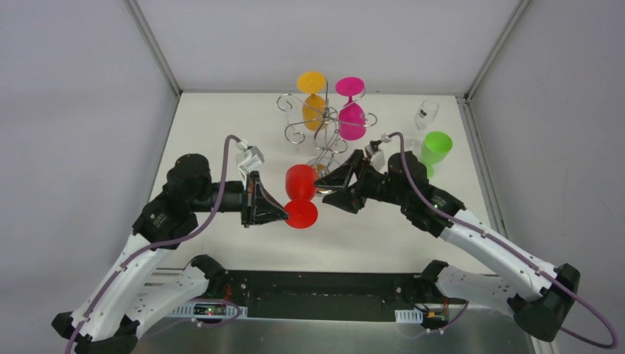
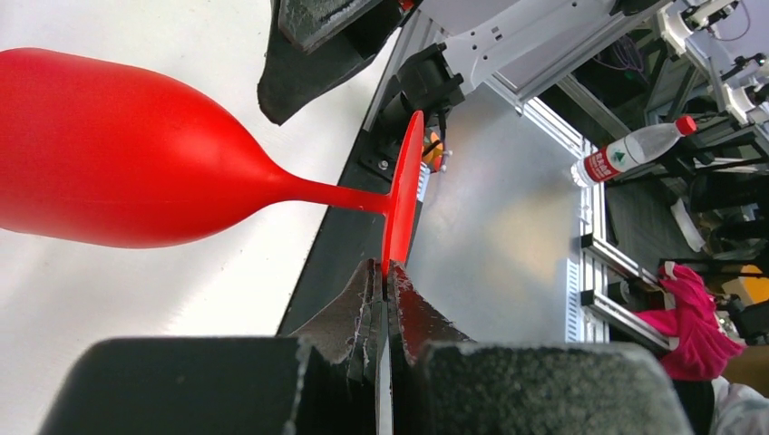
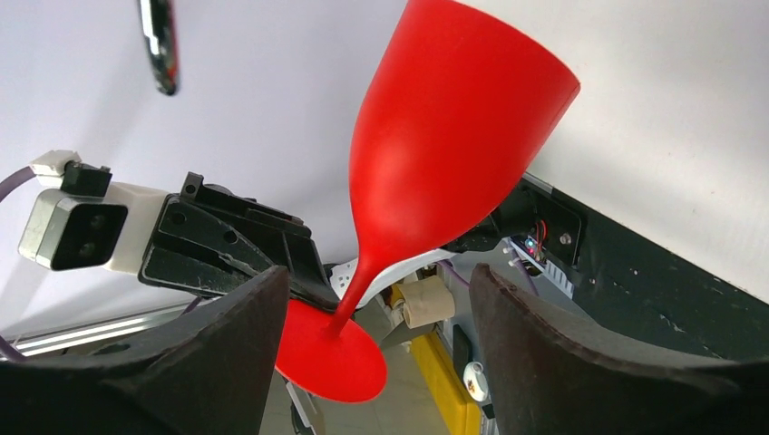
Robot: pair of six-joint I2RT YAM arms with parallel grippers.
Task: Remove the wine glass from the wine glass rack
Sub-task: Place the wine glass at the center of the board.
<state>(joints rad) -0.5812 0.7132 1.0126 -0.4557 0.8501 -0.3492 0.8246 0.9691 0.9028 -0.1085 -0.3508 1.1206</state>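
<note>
Just in front of the wine glass rack (image 1: 324,118), the red wine glass (image 1: 300,182) hangs in the air above the bench (image 1: 221,125). It is free of the curled wire arms and tipped well off upright, with its bowl toward the rack's stem and its round foot toward the near edge. The left gripper (image 1: 284,214) reaches in from the left and is pressed together on the rim of the foot. The left wrist view shows the thin red disc pinched edge-on between the two black fingers (image 2: 358,313). The right gripper (image 1: 322,186) comes from the other side with its jaws spread wide. Its wrist view looks between them at the stem and bowl (image 3: 444,136). It sits close beside the bowl, but whether a finger actually touches it is hard to say from these angles.

On the rack behind, an orange glass (image 1: 312,96) and a pink glass (image 1: 351,110) hang upside down from the arms. Further right on the bench stand a green cup (image 1: 435,150) and, behind it, a small clear glass (image 1: 426,114).
</note>
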